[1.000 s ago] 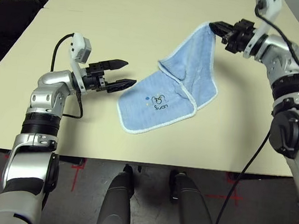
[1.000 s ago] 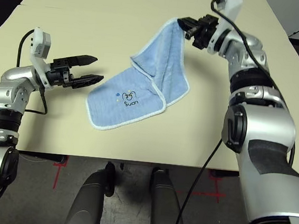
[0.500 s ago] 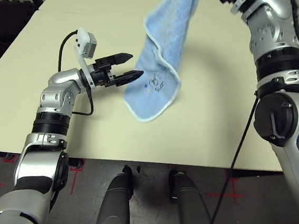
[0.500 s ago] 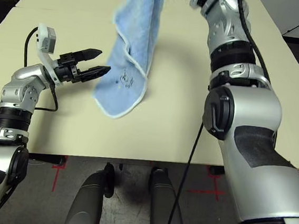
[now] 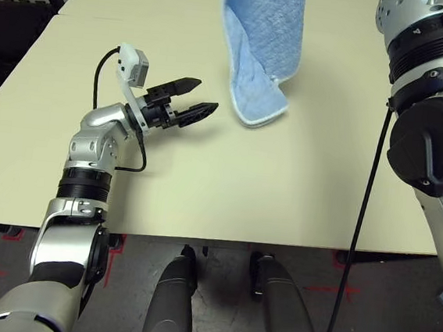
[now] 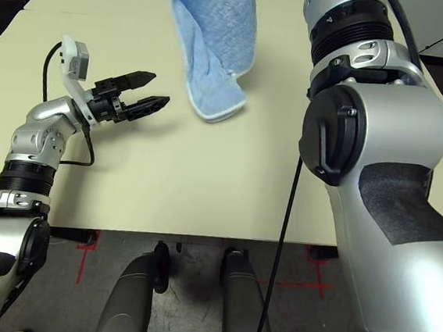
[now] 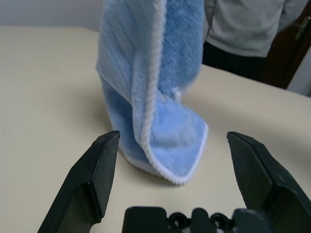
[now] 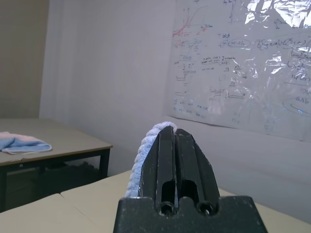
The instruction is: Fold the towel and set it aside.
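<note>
**One towel in the air, and no fold made yet**

One light blue towel (image 5: 263, 40) hangs over the middle of the cream table (image 5: 227, 190), held up from above by the robot's right arm. At that arm's wrist the right gripper (image 8: 176, 145) has its two black fingers clenched together, with a strip of the towel's white edging pinched between them. The cloth drapes down in a loose curl; its lowest corner looks to be at the tabletop or just above it, and I cannot say which. The left gripper (image 5: 190, 99) sits low over the table just beside that hanging end, jaws spread wide and holding nothing, pointed at the cloth.

As I judge it, the job is at an early stage: the towel is lifted but not laid flat, no fold is in it, and nothing has been set aside. What is left is to catch the free end, bring edge to edge, then place the folded cloth off to one side.

The count: two cloths, counting one on a table in the background, two grippers, two tables, and one person in a grey top (image 7: 248, 24) standing at the far edge.
</note>
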